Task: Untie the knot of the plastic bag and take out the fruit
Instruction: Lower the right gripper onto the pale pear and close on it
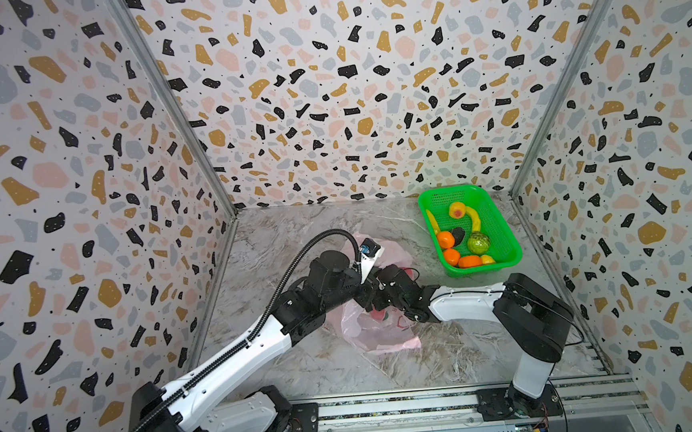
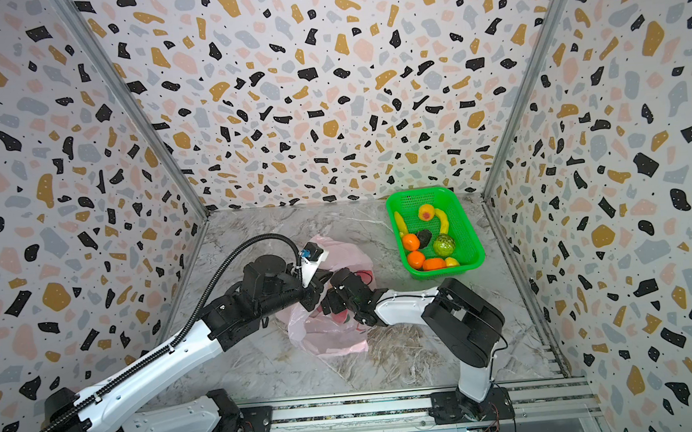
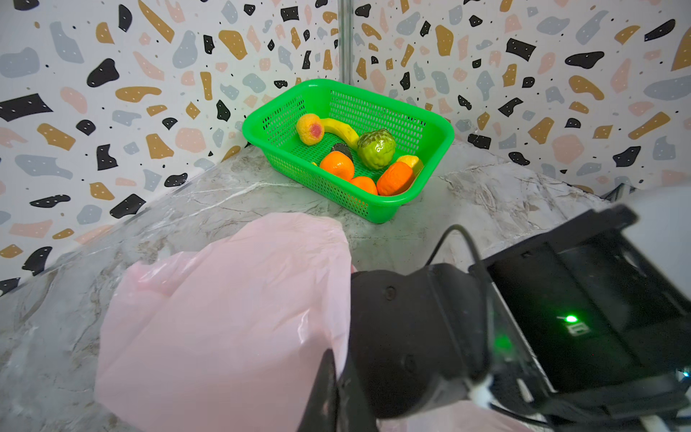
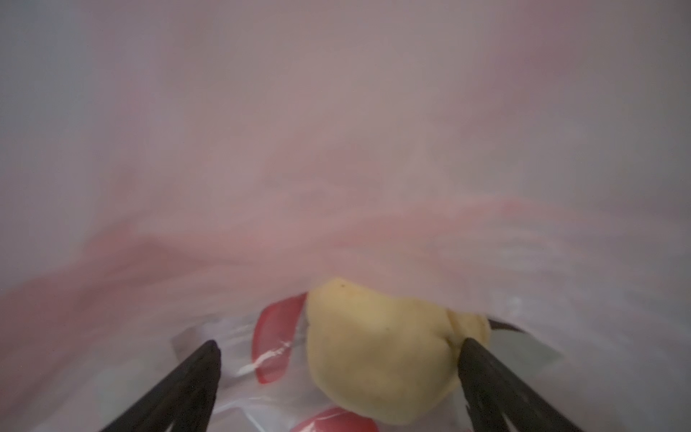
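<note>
The pink plastic bag (image 1: 379, 331) (image 2: 332, 339) lies crumpled mid-table with its mouth held up. My left gripper (image 1: 375, 277) (image 3: 331, 389) is shut on a fold of the bag's film (image 3: 224, 318) at the upper edge. Reaching in from the right, my right gripper (image 1: 370, 303) (image 4: 340, 343) is inside the bag with its jaws open. A pale yellow fruit (image 4: 377, 355) lies between its fingers, close against one finger (image 4: 482, 370). The knot is hidden. More fruit sits in the green basket: a tangerine (image 1: 445, 239), a bumpy green one (image 1: 478, 242) and a peach (image 1: 457, 210).
The green mesh basket (image 1: 449, 190) (image 2: 417, 193) (image 3: 329, 187) stands in the back right corner, close to both walls; it also holds a yellow banana (image 3: 338, 129) and a dark avocado (image 1: 457, 233). The two wrists nearly touch above the bag. Patterned walls enclose three sides.
</note>
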Robot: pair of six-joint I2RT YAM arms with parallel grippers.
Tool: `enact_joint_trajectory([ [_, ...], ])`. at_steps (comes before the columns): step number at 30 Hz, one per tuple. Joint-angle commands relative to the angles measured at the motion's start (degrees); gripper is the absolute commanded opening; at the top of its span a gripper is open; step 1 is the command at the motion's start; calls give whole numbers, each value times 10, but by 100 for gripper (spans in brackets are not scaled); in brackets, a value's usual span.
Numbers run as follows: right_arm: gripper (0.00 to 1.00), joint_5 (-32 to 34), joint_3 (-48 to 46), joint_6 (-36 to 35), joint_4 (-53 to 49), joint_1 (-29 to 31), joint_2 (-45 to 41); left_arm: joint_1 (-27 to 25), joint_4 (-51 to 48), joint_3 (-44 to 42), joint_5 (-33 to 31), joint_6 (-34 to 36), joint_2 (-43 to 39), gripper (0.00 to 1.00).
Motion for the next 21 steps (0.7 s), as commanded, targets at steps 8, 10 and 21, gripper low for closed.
enact_joint_trajectory([
  [8, 91, 16, 39, -1, 22, -17, 50, 7, 22, -5, 36, 1, 1, 0],
  [10, 88, 17, 43, -8, 28, -15, 49, 7, 21, -5, 35, 1, 1, 0],
  [21, 97, -3, 55, -17, 54, 0, 59, 11, 22, -6, 47, -6, -2, 0],
])
